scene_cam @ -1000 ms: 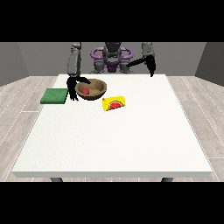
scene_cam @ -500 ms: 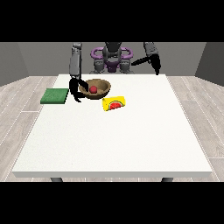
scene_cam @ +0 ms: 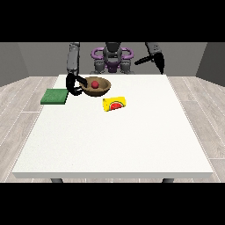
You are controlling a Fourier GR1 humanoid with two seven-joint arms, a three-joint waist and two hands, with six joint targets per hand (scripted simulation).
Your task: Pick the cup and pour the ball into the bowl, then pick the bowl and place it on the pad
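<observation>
Room: grey walls stood behind the robot (scene_cam: 112, 57), and a pale plank floor (scene_cam: 26, 94) lay around the table.
Table: a large white table (scene_cam: 114, 140) filled the middle of the view, and the robot stood at its far edge.
Bowl: the brown bowl (scene_cam: 102, 88) was near the far left part of the table, and its rim tilted a little toward the camera.
Ball: the red ball (scene_cam: 94, 84) lay inside the bowl.
Cup: the yellow cup (scene_cam: 114, 103) lay on its side just in front of the bowl, a little to the right of it, with a red mark on the side that faced the camera.
Pad: the green pad (scene_cam: 55, 96) lay flat at the left edge of the table, to the left of the bowl and apart from it.
Hand at the view's left: this hand (scene_cam: 73, 84) was at the left rim of the bowl, between the bowl and the pad, with its dark fingers curled round the rim.
Hand at the view's right: this hand (scene_cam: 158, 63) was raised above the far right corner of the table, well apart from all things; if its fingers were open or closed, I could not tell.
</observation>
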